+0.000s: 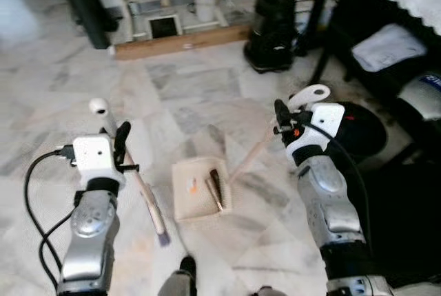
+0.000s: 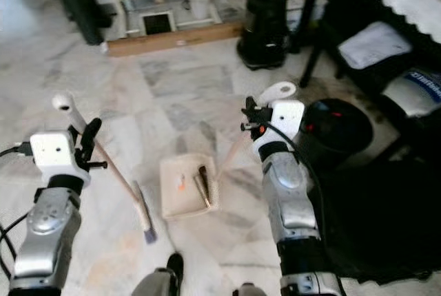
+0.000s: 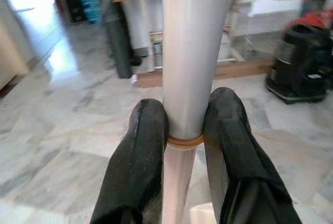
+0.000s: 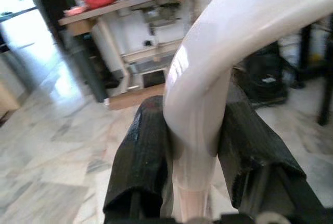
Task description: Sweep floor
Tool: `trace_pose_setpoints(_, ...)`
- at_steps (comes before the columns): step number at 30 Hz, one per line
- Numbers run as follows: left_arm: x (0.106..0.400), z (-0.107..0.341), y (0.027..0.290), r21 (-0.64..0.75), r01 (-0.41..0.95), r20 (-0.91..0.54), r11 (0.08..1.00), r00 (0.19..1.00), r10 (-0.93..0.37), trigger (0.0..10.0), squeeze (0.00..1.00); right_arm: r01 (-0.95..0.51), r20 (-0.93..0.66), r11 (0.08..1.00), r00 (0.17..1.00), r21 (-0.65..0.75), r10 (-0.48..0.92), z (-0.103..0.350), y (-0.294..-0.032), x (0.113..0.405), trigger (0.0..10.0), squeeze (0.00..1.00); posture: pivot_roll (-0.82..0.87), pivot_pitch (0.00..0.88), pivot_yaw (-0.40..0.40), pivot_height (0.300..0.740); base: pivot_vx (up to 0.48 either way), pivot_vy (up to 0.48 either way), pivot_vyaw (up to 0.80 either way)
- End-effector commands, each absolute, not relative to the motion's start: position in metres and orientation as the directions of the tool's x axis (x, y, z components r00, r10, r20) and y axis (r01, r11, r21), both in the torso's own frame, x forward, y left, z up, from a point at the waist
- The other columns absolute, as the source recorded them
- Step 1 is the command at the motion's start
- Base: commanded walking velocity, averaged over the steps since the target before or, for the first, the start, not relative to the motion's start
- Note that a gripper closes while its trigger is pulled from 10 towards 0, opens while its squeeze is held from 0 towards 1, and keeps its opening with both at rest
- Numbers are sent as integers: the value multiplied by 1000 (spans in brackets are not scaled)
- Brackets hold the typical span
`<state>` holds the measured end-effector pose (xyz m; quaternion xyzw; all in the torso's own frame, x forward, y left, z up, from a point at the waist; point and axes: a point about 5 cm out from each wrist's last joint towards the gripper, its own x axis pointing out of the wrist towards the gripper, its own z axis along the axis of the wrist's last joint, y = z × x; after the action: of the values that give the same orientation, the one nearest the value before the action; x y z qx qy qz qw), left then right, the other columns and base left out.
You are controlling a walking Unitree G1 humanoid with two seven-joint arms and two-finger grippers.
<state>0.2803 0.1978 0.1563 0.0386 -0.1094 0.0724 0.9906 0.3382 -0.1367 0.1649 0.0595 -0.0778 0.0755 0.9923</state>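
Mid-sweep: left gripper clenched on pale long-handled broom, right gripper clenched on cream long-handled dustpan resting on marble floor; debris already in the pan

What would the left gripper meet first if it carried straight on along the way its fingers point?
Likely the bench frame or wall across the room; the left gripper, shut on the broom handle, points towards the far wooden plank, though depth is unclear.
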Motion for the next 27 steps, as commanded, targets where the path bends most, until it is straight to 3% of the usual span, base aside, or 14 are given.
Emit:
trace_pose_setpoints(1,276,161,204,53,-185,262,981,951,165,10000,0,-182,234,978,960,100,154,183,-133,338,10000,0,-56,133,-42,740,0,0,800)
trace_pose_setpoints(12,276,160,203,43,-193,263,980,949,175,10000,0,-184,231,978,960,100,157,181,-134,337,10000,0,-54,114,-39,740,0,0,800)
trace_pose_setpoints(27,274,162,208,53,-211,267,976,945,190,10000,0,-186,222,977,962,109,158,180,-130,339,10000,0,-44,161,-33,740,0,0,800)
